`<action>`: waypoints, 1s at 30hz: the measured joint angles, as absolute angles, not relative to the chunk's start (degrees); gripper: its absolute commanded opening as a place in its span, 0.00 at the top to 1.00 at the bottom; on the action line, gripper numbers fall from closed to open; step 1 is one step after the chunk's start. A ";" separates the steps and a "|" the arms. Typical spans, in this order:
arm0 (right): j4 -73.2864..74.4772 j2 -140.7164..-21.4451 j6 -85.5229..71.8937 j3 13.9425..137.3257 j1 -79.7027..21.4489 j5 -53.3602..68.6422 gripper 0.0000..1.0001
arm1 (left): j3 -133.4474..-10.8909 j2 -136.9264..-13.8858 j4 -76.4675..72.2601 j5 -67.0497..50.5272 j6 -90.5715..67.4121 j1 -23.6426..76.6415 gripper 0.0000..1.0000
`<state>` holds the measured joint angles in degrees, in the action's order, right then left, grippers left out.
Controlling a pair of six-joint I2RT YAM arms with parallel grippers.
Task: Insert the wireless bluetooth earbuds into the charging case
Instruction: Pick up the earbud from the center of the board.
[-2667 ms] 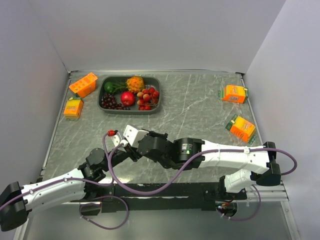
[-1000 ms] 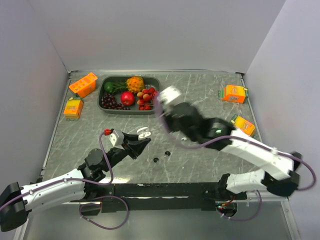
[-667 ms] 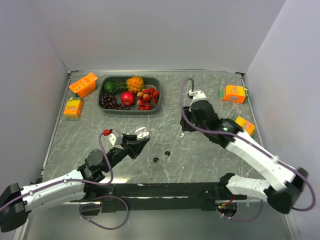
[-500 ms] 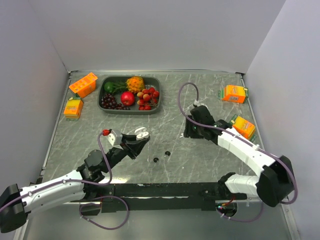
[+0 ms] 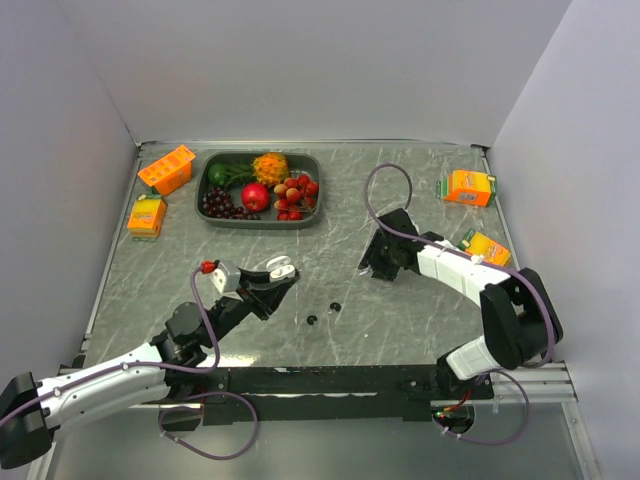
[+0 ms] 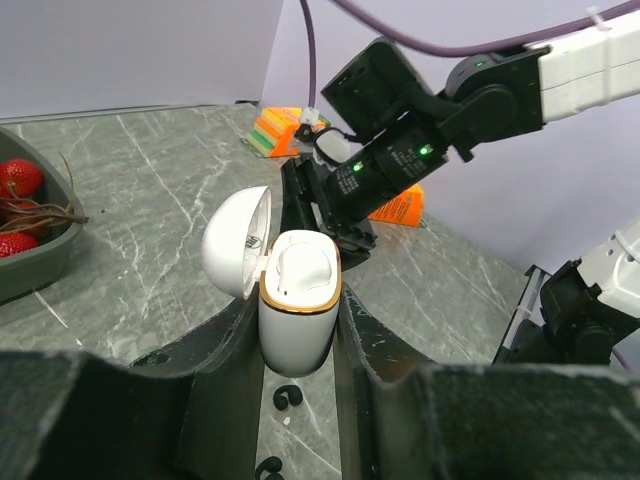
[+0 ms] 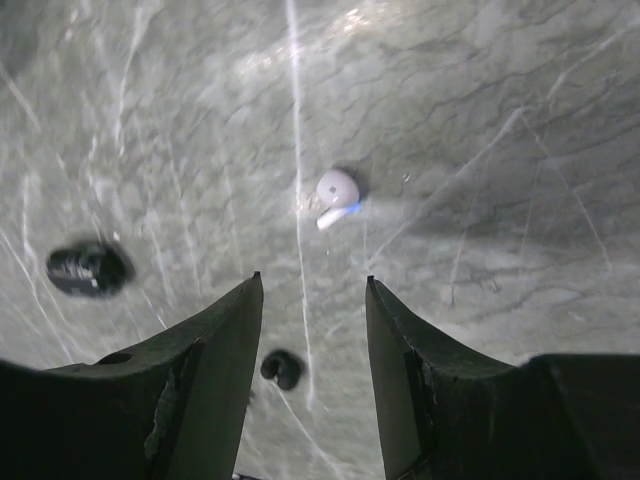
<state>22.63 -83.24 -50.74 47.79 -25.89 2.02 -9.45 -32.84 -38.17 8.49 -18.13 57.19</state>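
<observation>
My left gripper (image 6: 298, 345) is shut on a white charging case (image 6: 298, 310) with a gold rim. It holds the case above the table, with the lid (image 6: 235, 240) hinged open to the left. In the top view the case (image 5: 277, 268) sits left of centre. A white earbud (image 7: 335, 189) lies on the marble just ahead of my right gripper (image 7: 312, 285), which hangs open and empty close over the table. One black earbud (image 7: 281, 368) shows between its fingers and another (image 7: 90, 268) lies to the left. Both black earbuds (image 5: 312, 320) (image 5: 335, 305) rest between the arms.
A dark tray (image 5: 205, 205) of fruit stands at the back left, with two orange cartons (image 5: 166, 168) (image 5: 147, 215) beside it. Two more orange cartons (image 5: 468, 187) (image 5: 487, 247) lie at the right, near my right arm. Walls close in the left, back and right sides.
My right arm has swung away from the case to the centre-right and come down low over the white earbud. My left gripper has kept hold of the open case, hardly moving.
</observation>
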 measured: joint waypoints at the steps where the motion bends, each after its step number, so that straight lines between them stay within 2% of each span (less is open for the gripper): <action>1: 22.22 -84.12 -51.90 47.79 -25.63 2.17 0.47 | -9.45 -32.82 -38.20 8.49 -18.20 57.19 0.99; 10: 21.45 -90.43 -56.14 49.60 -23.75 3.20 0.49 | -9.43 -32.82 -38.22 8.47 -18.33 57.19 0.99; 26: 20.60 -93.32 -56.05 50.19 -21.04 4.82 0.53 | -9.43 -32.86 -38.24 8.47 -18.33 57.19 0.99; 30: 20.56 -93.76 -56.10 50.41 -20.93 5.52 0.57 | -9.43 -32.86 -38.24 8.47 -18.33 57.19 0.99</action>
